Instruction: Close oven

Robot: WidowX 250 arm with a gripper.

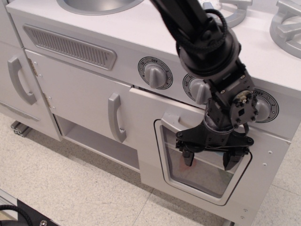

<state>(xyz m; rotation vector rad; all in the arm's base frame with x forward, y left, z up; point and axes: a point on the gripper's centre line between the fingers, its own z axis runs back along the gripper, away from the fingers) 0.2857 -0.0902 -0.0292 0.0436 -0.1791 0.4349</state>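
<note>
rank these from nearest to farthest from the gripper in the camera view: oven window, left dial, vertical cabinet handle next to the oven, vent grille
1. oven window, right behind the gripper.
2. left dial, above and to the image left.
3. vertical cabinet handle, further left on the neighbouring door.
4. vent grille, far upper left.

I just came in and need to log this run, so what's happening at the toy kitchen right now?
A single black robot arm is working on the oven door of a light grey toy kitchen. Its gripper is at the door's clear window, jaws spread apart, right at the bar handle, holding nothing. The door looks almost shut, nearly flush with the front under the dials. The cabinet door to its left is closed.
</note>
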